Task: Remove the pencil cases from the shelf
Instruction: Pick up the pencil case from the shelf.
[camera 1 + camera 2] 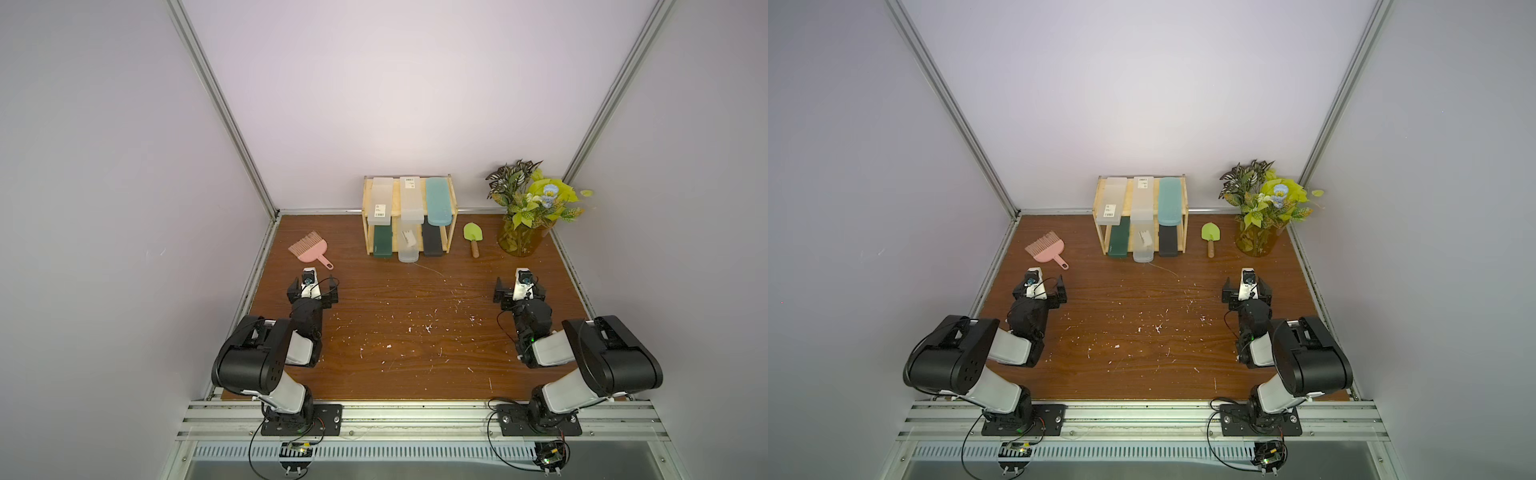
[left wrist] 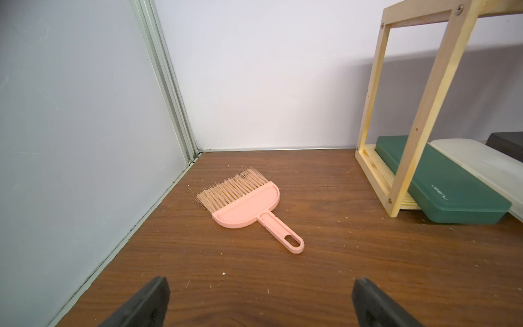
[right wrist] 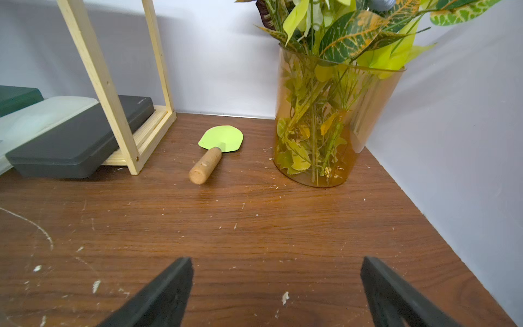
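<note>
Against the back wall stands the light wooden shelf [image 1: 366, 208] [image 1: 1100, 208]. Its top board carries two frosted grey pencil cases [image 1: 382, 201] [image 1: 411, 199] and a teal one [image 1: 439, 201]. On the bottom board lie a dark green case [image 1: 382, 243] [image 2: 441, 184], a clear rounded case [image 1: 408, 248] [image 3: 42, 116] and a black case [image 1: 433, 243] [image 3: 85, 136], their ends sticking out in front. My left gripper [image 1: 312, 286] [image 2: 261, 286] hovers open and empty over the table front-left of the shelf. My right gripper [image 1: 520, 286] [image 3: 277, 264] is open and empty front-right of it.
A pink hand brush [image 1: 309, 247] [image 2: 243, 203] lies left of the shelf, just ahead of my left gripper. To the shelf's right lies a green trowel [image 1: 473, 235] [image 3: 218, 144], then an amber vase of plants [image 1: 521, 237] [image 3: 334, 121] in the corner. Walls close three sides.
</note>
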{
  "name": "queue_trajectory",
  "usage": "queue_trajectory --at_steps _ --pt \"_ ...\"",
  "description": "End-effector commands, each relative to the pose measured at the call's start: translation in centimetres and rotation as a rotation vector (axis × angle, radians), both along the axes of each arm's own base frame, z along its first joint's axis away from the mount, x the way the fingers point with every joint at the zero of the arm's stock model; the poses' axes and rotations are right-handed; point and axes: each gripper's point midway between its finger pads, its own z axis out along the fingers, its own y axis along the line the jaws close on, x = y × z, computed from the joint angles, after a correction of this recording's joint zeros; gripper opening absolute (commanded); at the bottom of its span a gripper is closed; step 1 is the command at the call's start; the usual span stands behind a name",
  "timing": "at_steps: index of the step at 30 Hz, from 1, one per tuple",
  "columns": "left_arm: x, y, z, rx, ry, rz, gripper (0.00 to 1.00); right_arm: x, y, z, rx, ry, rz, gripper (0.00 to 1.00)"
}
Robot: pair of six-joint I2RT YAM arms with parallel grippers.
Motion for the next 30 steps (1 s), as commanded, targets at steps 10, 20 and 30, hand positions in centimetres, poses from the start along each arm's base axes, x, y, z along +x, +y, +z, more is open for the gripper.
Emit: queue_trajectory --at_steps 10,20,30 --pt "0.2 0.3 0.5 0.008 -0.012 0.001 0.99 0.8 0.2 1.4 0.014 -0.045 0.007 0.99" --pt "0.6 0.7 0.3 -0.011 0.002 0.008 0.99 0.9 0.1 1.3 0.020 -0.038 0.010 1.00" --pt "1.5 1.3 1.8 -0.023 0.017 0.034 0.99 1.7 -0.5 2.6 0.031 -0.009 -0.020 0.99"
